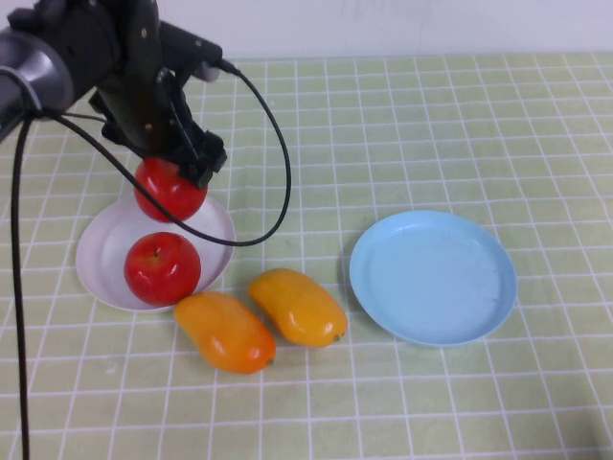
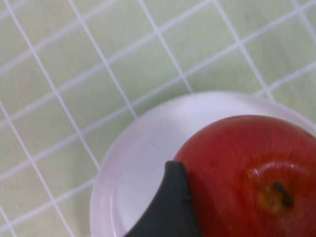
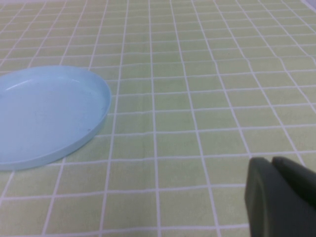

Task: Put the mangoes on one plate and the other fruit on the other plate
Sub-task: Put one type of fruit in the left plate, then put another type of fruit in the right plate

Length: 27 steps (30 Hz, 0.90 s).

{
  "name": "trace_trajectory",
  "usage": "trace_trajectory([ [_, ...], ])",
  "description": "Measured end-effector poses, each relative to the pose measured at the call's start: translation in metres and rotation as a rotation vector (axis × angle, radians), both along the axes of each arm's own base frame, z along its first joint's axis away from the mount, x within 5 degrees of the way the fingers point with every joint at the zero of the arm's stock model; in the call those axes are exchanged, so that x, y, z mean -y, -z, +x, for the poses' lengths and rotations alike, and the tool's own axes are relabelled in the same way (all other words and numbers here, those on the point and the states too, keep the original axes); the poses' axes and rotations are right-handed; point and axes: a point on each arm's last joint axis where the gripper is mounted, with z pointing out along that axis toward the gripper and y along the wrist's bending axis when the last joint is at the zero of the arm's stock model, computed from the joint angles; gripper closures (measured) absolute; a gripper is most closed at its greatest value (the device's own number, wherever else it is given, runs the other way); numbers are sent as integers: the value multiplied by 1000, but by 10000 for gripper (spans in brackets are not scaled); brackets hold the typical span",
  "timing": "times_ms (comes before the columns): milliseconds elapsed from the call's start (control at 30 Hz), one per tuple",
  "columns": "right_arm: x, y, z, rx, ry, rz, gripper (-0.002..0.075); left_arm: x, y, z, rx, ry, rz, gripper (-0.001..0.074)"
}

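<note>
My left gripper (image 1: 180, 165) is shut on a red apple (image 1: 170, 189) over the far edge of the white plate (image 1: 103, 244). In the left wrist view that apple (image 2: 247, 168) fills the space beside one dark finger (image 2: 170, 212), with the white plate (image 2: 143, 148) under it. A second red apple (image 1: 162, 267) lies on the white plate. Two orange mangoes (image 1: 225, 331) (image 1: 299, 306) lie side by side on the cloth in front of it. The light blue plate (image 1: 388, 254) holds nothing. My right gripper (image 3: 272, 165) is shut, low over the cloth to the right of the blue plate (image 3: 44, 113).
A green checked cloth (image 1: 431, 125) covers the whole table. The left arm's black cable (image 1: 283, 182) loops over the cloth between the white plate and the blue plate.
</note>
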Motion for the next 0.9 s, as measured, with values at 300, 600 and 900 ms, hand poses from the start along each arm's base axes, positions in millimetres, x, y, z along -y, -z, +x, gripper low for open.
trace_trajectory([
  [300, 0, 0, 0, 0, 0, 0, 742, -13, 26, -2, -56, -36, 40, 163],
  [600, 0, 0, 0, 0, 0, 0, 742, -13, 26, 0, -44, -69, 18, 80],
  [900, 0, 0, 0, 0, 0, 0, 742, -15, 13, -6, -36, -127, -9, 66],
])
